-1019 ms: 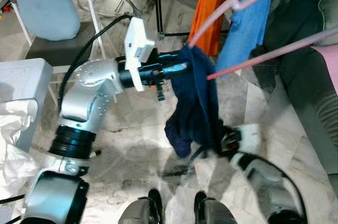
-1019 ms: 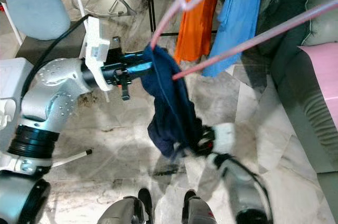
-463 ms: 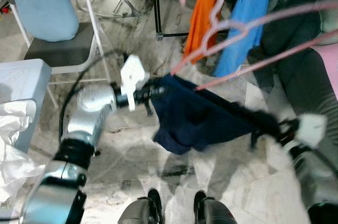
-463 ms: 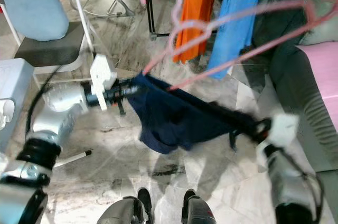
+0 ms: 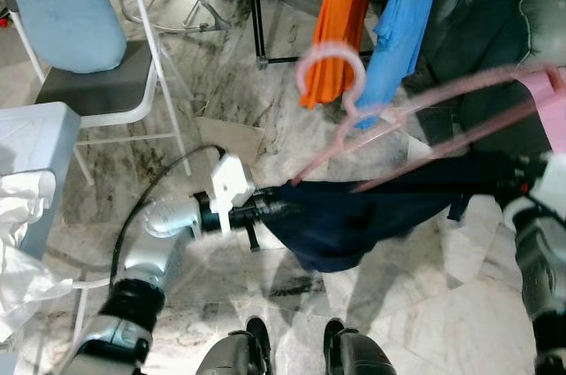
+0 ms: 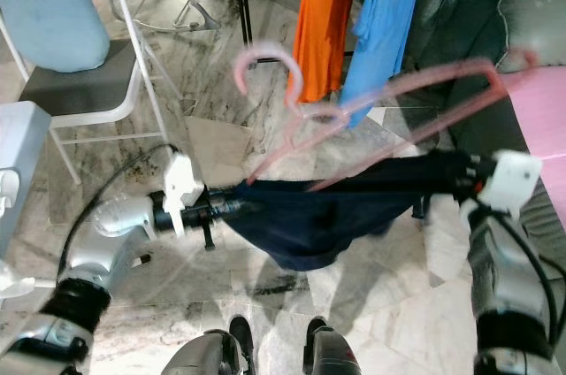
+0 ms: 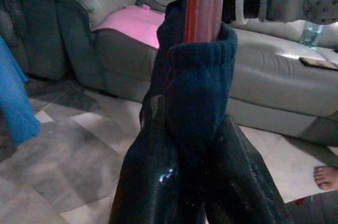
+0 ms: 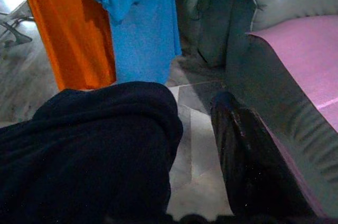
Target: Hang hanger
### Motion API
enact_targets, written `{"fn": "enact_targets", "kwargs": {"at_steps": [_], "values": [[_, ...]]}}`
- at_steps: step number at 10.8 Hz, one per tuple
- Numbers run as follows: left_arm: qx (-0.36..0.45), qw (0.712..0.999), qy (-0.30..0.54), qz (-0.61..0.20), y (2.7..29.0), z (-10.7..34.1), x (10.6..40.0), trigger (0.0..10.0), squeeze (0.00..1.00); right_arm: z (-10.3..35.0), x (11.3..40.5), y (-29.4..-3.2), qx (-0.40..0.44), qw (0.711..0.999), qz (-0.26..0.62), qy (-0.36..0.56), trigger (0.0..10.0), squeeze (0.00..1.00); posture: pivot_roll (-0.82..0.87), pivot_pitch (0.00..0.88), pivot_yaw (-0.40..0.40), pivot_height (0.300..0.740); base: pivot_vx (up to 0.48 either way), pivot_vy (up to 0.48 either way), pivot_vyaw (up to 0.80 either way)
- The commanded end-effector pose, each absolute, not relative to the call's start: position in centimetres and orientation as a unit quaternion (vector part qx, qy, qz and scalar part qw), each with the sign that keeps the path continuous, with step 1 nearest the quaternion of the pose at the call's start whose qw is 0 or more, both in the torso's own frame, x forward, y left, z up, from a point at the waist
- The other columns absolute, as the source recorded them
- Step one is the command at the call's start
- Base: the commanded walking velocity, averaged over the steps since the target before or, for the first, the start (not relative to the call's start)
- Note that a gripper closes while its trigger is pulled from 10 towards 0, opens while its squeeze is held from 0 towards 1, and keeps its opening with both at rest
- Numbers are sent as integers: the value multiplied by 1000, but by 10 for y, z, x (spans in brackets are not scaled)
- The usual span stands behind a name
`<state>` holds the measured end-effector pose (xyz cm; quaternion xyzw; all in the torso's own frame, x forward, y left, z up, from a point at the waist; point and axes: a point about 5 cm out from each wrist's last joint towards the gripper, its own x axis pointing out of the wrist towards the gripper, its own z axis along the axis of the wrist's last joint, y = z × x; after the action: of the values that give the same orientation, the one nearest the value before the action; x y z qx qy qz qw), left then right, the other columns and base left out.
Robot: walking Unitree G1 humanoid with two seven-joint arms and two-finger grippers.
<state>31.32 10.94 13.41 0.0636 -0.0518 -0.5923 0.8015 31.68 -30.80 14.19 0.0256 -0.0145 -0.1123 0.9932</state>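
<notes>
A pink hanger hangs tilted in front of me, its hook (image 6: 267, 53) free in the air and its rods (image 7: 203, 2) running into a navy garment (image 5: 354, 225). My left gripper (image 5: 281, 204) is shut on the garment's cuff around the hanger's left end. The garment stretches taut and roughly level to my right gripper (image 5: 506, 182), which holds its other end. In the right wrist view the navy cloth (image 8: 90, 145) covers one finger, and the other black finger (image 8: 248, 166) shows beside it.
An orange shirt (image 5: 340, 12) and a blue one (image 5: 402, 21) hang on a black rack (image 5: 256, 3) ahead. A grey sofa (image 5: 495, 3) with a pink cushion (image 5: 553, 101) is at the right, a folding chair (image 5: 97, 83) and a white box (image 5: 35, 154) at the left. A person's foot (image 7: 325, 174) is near the sofa.
My right gripper has swung up and out to the right, pulling the hanging garment taut and level. My left arm and the hanger have dropped lower, and the hook has come into view.
</notes>
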Motion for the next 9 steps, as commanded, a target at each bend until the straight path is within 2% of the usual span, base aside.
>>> {"fn": "enact_targets", "kwargs": {"at_steps": [1,3,5,9], "values": [[58,817,-32,-573,127,119,309,0,0,149,313,-332,24,985,-168,-14,0,0,-142,272,69,740,0,0,0],[68,824,25,-563,134,87,303,0,0,173,337,-318,-4,991,-130,-27,0,0,-138,262,54,740,0,0,0],[65,839,53,-538,141,72,299,0,0,184,343,-316,-7,992,-123,-39,0,0,-137,259,45,740,0,0,0],[71,857,72,-506,137,54,296,0,0,195,350,-308,-15,992,-103,-69,0,0,-141,260,46,740,0,0,0]]}}
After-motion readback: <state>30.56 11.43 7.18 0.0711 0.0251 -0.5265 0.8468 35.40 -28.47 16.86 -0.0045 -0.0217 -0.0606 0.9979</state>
